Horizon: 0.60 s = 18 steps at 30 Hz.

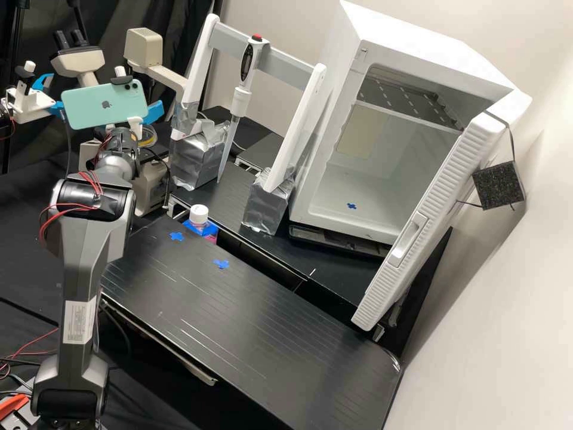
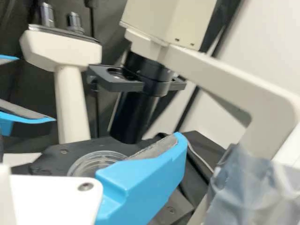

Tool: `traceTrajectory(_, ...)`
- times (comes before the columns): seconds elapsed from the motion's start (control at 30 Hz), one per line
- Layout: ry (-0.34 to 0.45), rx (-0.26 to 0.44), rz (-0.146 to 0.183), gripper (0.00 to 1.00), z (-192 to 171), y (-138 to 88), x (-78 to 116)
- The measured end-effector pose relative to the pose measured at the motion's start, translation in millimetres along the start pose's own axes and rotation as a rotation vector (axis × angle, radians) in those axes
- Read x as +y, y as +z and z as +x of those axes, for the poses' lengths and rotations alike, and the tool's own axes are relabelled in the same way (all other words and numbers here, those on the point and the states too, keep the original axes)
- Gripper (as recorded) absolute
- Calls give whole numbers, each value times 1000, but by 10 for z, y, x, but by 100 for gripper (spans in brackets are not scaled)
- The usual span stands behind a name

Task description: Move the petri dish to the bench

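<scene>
The gripper is at the microscope, at the back left in the high view, partly hidden behind the phone on the wrist. One blue finger of the gripper shows large in the wrist view, its grey pad bare, so it stands open; the other finger is hidden. Beyond that finger, the clear round petri dish rests on the dark microscope stage, its near side covered by the finger. The black bench lies in front, with two blue tape crosses near its back edge.
Above the stage hangs the microscope's black condenser from a beige arm. A second arm's blue fingers are at the left. A white-capped bottle, a pipette stand and an open white incubator stand behind the bench.
</scene>
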State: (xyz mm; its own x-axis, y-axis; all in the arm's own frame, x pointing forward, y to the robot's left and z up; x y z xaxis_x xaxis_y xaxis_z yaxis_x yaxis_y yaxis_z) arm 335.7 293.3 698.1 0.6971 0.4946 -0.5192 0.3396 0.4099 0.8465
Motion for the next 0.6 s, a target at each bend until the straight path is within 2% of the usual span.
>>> traceTrajectory(0.17,-93,54,75,100,-55,58,-156)
traceTrajectory(0.27,-123,109,103,100,-101,87,-223)
traceTrajectory(0.43,-99,212,132,100,-153,203,-250)
traceTrajectory(0.53,-60,250,141,100,-132,269,-263)
traceTrajectory(0.6,-40,259,159,100,-114,288,-285)
